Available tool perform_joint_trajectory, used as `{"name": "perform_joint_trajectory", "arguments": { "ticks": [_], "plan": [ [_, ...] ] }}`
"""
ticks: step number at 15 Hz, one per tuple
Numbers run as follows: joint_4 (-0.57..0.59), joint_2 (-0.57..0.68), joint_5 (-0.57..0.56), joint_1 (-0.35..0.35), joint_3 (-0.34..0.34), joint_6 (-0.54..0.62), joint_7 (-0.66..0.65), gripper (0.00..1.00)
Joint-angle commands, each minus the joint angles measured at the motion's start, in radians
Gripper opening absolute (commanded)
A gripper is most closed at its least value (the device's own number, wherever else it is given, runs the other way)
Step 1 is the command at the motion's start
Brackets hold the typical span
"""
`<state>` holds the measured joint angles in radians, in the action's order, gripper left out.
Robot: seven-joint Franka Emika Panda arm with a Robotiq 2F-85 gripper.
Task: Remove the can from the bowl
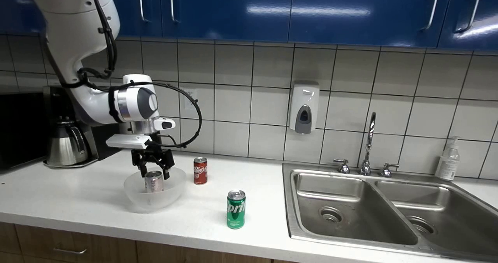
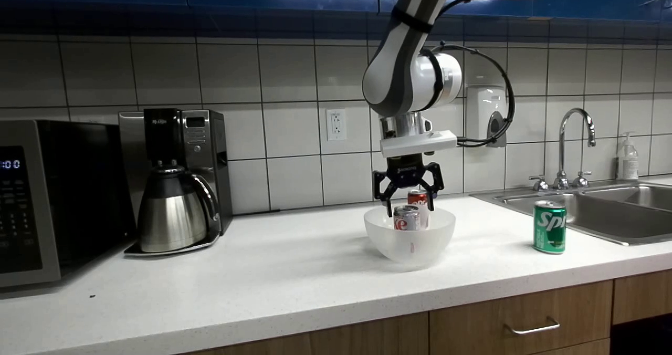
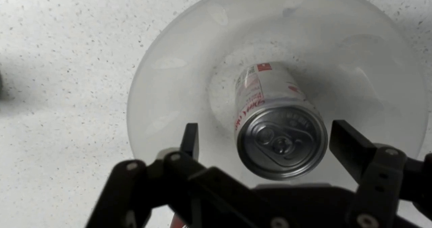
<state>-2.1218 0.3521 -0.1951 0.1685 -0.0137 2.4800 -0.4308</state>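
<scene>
Closest to me, in an exterior view, stands a green cylindrical metal can [image 1: 236,210]. Past it, the small silver-grey metal can [image 1: 154,183] sits upright inside the wide, round, translucent white bowl [image 1: 173,193]; the black gripper [image 1: 155,174] holds nothing, fingers spread wide either side. Farther back stands a red metal can [image 1: 200,171].

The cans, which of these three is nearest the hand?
The silver can, the only one in the bowl, beneath the open hand; the red can and green can stand outside.
</scene>
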Motion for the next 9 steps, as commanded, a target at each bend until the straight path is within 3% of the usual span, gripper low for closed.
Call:
{"name": "perform_joint_trajectory", "arguments": {
  "ticks": [1, 6, 7, 9],
  "plan": [
    [0.016, 0.021, 0.013, 0.020, 0.010, 0.009, -0.017, 1.00],
    [0.018, 0.034, 0.024, 0.027, 0.010, 0.012, -0.013, 1.00],
    [0.017, 0.035, 0.025, 0.027, 0.010, 0.014, -0.011, 0.79],
    [0.012, 0.032, 0.028, 0.028, 0.011, 0.020, -0.009, 0.66]
  ]
}}
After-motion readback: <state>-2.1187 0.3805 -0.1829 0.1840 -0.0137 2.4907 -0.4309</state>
